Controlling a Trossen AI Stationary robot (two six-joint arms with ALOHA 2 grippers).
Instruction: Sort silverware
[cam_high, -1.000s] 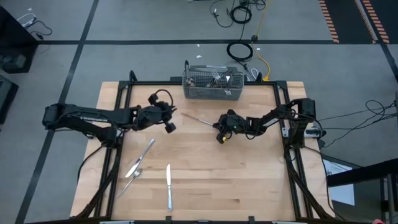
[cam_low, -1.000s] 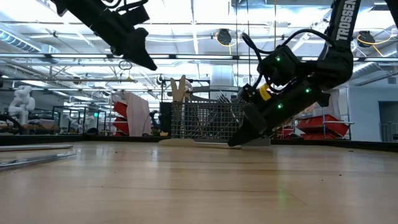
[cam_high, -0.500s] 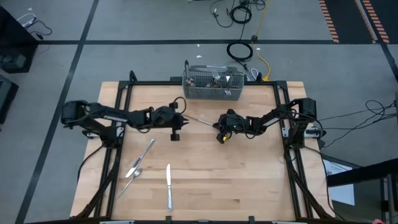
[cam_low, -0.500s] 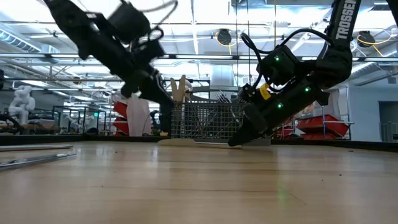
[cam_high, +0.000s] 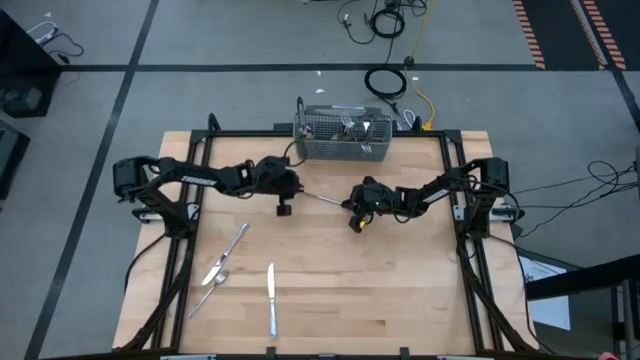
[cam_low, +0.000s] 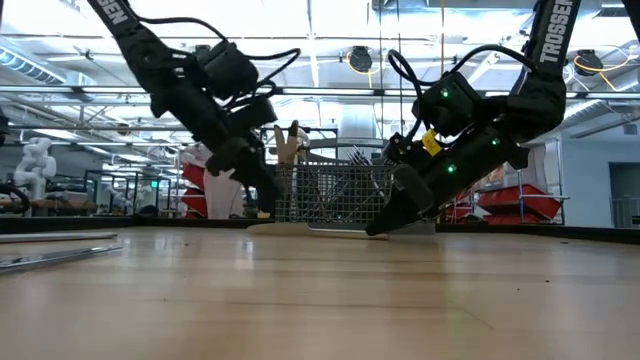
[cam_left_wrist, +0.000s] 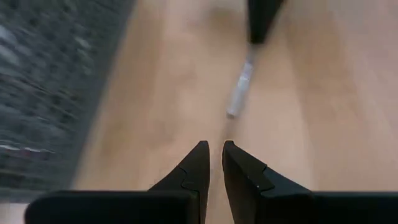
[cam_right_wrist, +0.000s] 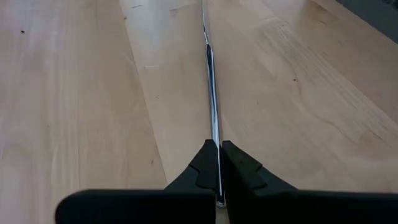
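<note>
Gripping one utensil (cam_right_wrist: 211, 87) with our right gripper (cam_right_wrist: 218, 163) (left gripper (cam_left_wrist: 215, 160) hovers nearby, nearly closed, empty).

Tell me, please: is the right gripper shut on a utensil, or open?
Shut. In the right wrist view the right gripper pinches a slim piece of silverware between its fingers; the piece runs forward, low over the table.

Motion is blurring the basket (cam_left_wrist: 43, 93) and the utensil (cam_left_wrist: 241, 87) in the left wrist view. The utensil's far tip is running off the right wrist picture's edge; its type is staying unclear.
</note>
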